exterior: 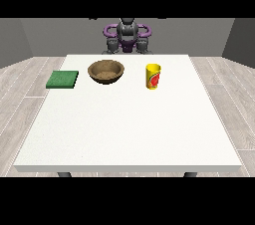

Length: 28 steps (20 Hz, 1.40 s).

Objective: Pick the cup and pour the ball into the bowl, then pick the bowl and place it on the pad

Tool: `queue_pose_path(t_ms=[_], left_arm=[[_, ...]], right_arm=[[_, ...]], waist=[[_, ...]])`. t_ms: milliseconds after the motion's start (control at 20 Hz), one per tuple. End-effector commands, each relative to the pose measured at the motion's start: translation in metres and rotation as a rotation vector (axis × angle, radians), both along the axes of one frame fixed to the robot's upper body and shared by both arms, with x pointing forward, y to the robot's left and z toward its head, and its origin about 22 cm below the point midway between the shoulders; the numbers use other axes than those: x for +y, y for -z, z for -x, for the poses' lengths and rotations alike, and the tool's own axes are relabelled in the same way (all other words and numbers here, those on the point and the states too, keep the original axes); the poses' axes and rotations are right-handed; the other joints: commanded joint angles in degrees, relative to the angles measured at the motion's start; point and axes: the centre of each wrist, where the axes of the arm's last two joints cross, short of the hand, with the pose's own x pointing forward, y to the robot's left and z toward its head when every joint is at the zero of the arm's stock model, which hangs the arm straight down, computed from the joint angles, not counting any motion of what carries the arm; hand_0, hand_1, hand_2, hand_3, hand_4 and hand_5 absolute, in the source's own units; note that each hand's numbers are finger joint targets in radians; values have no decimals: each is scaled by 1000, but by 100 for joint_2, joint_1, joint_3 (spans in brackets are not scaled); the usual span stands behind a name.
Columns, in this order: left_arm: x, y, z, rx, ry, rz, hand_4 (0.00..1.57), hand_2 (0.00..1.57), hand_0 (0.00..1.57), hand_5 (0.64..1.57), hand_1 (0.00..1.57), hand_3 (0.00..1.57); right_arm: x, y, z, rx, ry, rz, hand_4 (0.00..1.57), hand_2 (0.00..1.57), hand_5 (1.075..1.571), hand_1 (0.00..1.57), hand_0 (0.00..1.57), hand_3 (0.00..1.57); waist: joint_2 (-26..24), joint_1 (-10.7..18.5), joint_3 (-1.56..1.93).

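Observation:
A yellow cup (153, 76) with a red mark stands upright on the white table (129, 129), right of centre near the far side. Its inside is hidden, so no ball shows. A brown wooden bowl (105, 71) sits to the cup's left, and nothing shows in it. A green square pad (63, 79) lies flat further left, near the table's left edge. The robot stands behind the far edge with both arms drawn in. The hand at the view's left (112, 46) and the hand at the view's right (144, 45) stay close to the torso, well back from all three things.
The white table spreads wide toward the camera in front of the bowl, cup and pad. Grey wooden floor surrounds it, and grey walls stand behind the robot.

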Motion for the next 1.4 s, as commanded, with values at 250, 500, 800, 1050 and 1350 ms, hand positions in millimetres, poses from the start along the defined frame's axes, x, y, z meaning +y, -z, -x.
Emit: queue_pose_path(t_ms=[250, 500, 800, 1050, 1350], left_arm=[[-16, -34, -26, -233, 21, -26, 0, 0, 0, 1517, 0, 0], [18, -75, -57, -445, -34, -88, 0, 0, 0, 1507, 0, 0], [39, -89, -88, -550, -144, -200, 0, 0, 0, 1456, 0, 0], [66, -24, -83, -543, -178, -226, 0, 0, 0, 1435, 0, 0], [82, 29, -86, -528, -151, -196, 0, 0, 0, 1400, 0, 0]], right_arm=[[66, -66, -10, -220, -77, 62, 198, 0, 1570, 0, 0, 0], [42, -73, -24, -383, -93, 66, 0, 0, 1569, 0, 0, 0], [37, -101, -28, -498, -145, 38, 0, 0, 1569, 0, 0, 0], [17, -101, -19, -548, -123, 36, 0, 0, 1569, 0, 0, 0], [-2, -122, -23, -576, -75, 34, 0, 0, 1567, 0, 0, 0]], waist=[[1665, -457, 10], [3146, -711, 16], [3842, -1160, 14], [4059, -1168, 12], [4177, -1040, 11]])
